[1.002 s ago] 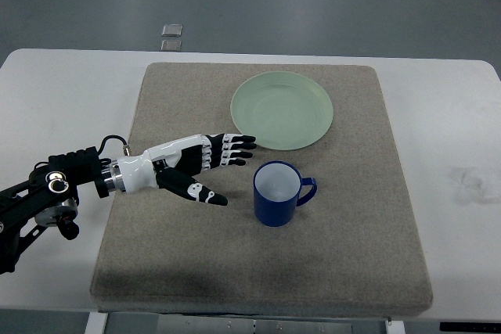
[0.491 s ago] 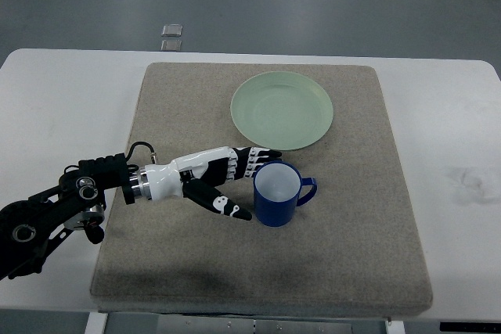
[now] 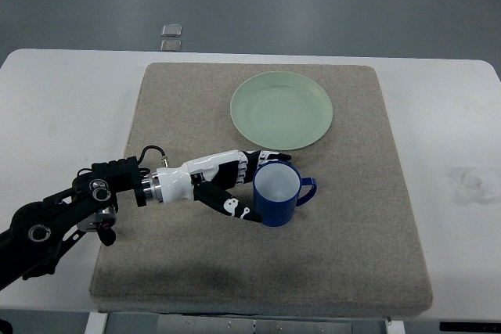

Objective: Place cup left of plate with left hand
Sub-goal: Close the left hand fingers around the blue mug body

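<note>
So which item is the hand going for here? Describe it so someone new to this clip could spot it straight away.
Start at the white table and the grey mat covering its middle. On the mat's far half lies a pale green plate; just nearer than it stands the cup, with the left hand at its left side. It is the only dark blue thing, upright, white inside, handle pointing right.

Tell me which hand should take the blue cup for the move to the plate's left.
Left. The left hand is already at the blue cup, its fingers and thumb around the side away from the handle. The right arm is not in view. The open mat left of the plate lies on its side too.
</note>
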